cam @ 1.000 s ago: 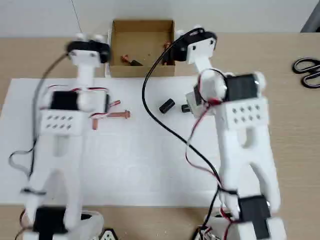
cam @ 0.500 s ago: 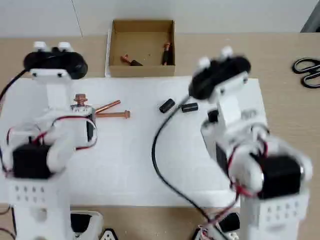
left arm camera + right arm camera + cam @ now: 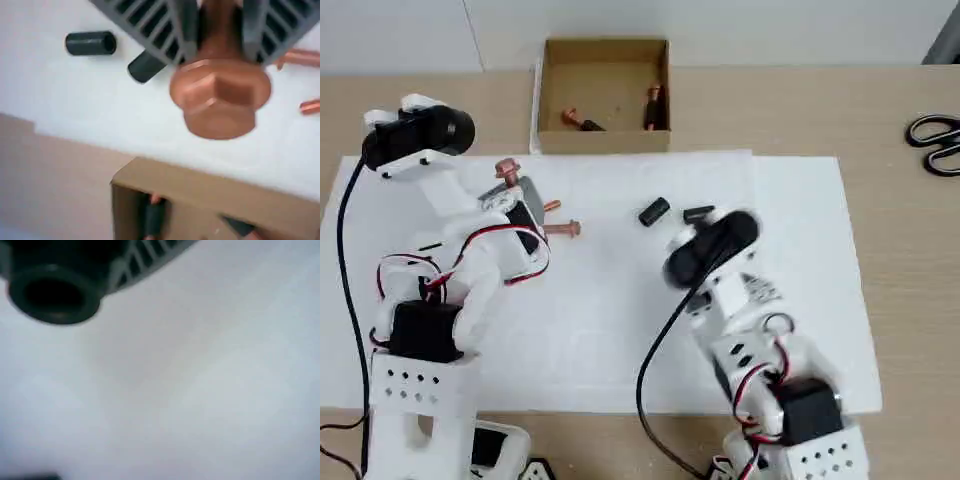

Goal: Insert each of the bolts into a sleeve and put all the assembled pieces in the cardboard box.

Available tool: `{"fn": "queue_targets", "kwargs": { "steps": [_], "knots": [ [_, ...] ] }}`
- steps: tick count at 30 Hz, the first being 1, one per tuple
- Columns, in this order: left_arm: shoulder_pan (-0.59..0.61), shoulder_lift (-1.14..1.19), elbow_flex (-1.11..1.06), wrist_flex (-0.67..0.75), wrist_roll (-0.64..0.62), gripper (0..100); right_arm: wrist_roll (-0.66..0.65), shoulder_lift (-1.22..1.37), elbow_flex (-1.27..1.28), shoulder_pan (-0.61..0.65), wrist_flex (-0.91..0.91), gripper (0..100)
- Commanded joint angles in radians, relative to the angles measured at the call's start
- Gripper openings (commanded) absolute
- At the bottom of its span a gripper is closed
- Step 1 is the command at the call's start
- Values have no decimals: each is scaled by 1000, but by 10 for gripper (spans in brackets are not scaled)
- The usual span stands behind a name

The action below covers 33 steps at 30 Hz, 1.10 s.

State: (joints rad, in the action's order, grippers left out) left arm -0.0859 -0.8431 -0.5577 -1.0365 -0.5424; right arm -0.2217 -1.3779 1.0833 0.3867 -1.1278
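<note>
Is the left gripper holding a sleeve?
No, the left gripper is shut on a copper bolt, its hexagonal head sticking out.

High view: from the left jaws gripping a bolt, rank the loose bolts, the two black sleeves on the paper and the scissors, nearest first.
1. Loose bolts: on the paper, right beside the held bolt.
2. Tilted sleeve: mid-paper, below the cardboard box.
3. Second sleeve: just beyond it, toward the right arm.
4. Scissors: off the paper, at the table's far right edge.
</note>
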Motion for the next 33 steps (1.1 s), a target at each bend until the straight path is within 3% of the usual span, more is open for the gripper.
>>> {"fn": "queue_targets", "kwargs": {
  "steps": [1, 6, 13, 20, 24, 33],
  "knots": [
    [-49, -35, -8, 98, -5, 6, 11, -105, 40, 61, 108, 4],
    [-173, -31, -28, 164, -5, 6, 153, -128, 183, 62, 282, 4],
    [-238, -29, -91, 259, -3, 6, 259, -128, 394, 64, 552, 4],
    [-353, -29, -222, 423, 32, 6, 350, -133, 454, 148, 556, 4],
    [-414, -29, -240, 423, 64, 6, 414, -134, 466, 176, 562, 4],
    [-428, -29, -305, 425, 63, 6, 417, -134, 457, 177, 564, 4]
  ]
}}
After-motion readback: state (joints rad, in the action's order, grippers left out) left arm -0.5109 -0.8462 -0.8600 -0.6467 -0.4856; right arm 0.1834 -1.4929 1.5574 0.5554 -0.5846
